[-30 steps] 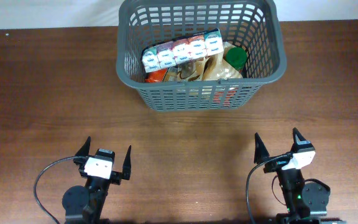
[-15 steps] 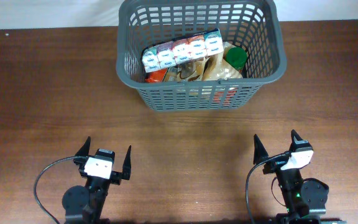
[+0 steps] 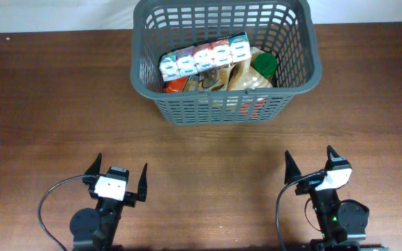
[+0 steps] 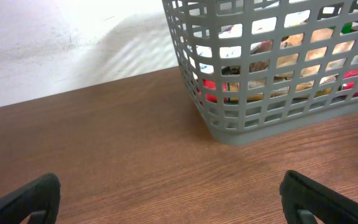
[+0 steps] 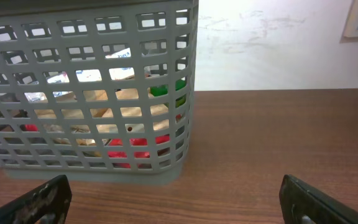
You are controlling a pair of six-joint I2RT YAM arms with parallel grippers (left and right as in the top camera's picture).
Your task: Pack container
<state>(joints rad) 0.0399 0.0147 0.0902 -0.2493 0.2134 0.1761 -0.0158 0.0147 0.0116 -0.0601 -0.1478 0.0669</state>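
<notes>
The dark grey slotted basket (image 3: pixel 306 82) stands at the far middle of the wooden table. Inside lie a row of white-capped packs (image 3: pixel 204 56), a tan bag (image 3: pixel 246 77), a green-lidded item (image 3: pixel 264 64) and red items. The basket also shows in the left wrist view (image 4: pixel 229 127) and the right wrist view (image 5: pixel 166 174). My left gripper (image 3: pixel 117 178) is open and empty near the front left edge. My right gripper (image 3: pixel 311 166) is open and empty near the front right edge. Both are well short of the basket.
A white wall (image 4: pixel 73 43) rises behind the table's far edge. Bare brown wood (image 3: pixel 208 167) lies between the grippers and the basket. Black cables (image 3: pixel 47 202) loop beside each arm base.
</notes>
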